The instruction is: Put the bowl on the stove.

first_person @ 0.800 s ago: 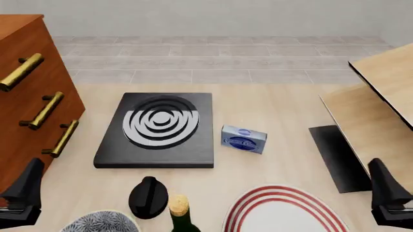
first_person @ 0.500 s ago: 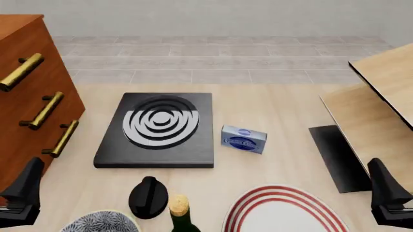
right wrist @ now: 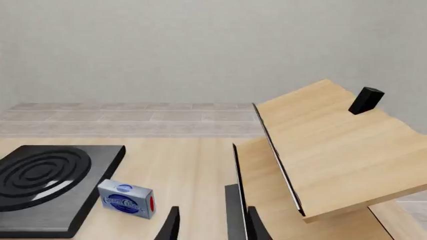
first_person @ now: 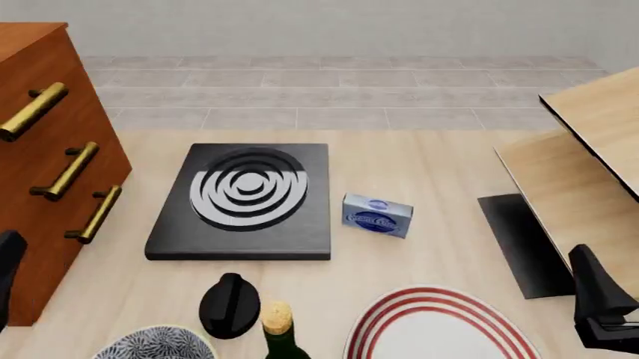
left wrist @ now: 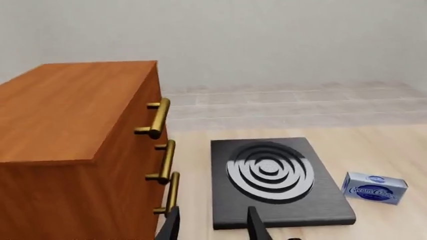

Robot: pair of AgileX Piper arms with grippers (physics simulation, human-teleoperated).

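Left wrist view: left gripper point(left wrist: 212, 226) fingers spread apart, nothing between them, only the tips show. Ahead of them lies the stove point(left wrist: 275, 181), black slab with silver-and-black burner rings, flat on the light wood table point(left wrist: 387, 150). Just beside the stove, a brown wooden drawer cabinet point(left wrist: 73, 145) with three brass handles point(left wrist: 162, 161). On the stove's other side, apart from it, a small blue-and-white box point(left wrist: 373, 187). Bowl not visible here.

Front view: the bowl point(first_person: 157, 343) sits at the near edge of the table, left of centre, cut off by the frame; blue-and-white floral inside, pale rim. It is well apart from the stove point(first_person: 245, 200), which lies further out, near the cabinet point(first_person: 40, 157). Between bowl and stove, a round black knob-like object point(first_person: 230, 304); just right of it, a dark green bottle point(first_person: 283, 333) with a gold-foil top. Right of that, a white plate with red rings point(first_person: 439, 325), partly cut off. Blue box point(first_person: 378, 215) just right of the stove. Thin black panel point(first_person: 527, 243) lies flat at right, next to tilted light-wood boards point(first_person: 589, 172). Left gripper only a dark sliver at the left edge; right gripper point(first_person: 601, 307) at lower right, its spread unreadable here.

Right wrist view: right gripper point(right wrist: 212, 225) fingers parted, holding nothing. Stove point(right wrist: 50, 185) and blue box point(right wrist: 127, 199) on one side, wood boards point(right wrist: 327, 150) on the other, with a small black block point(right wrist: 365, 100) resting on the upper board.
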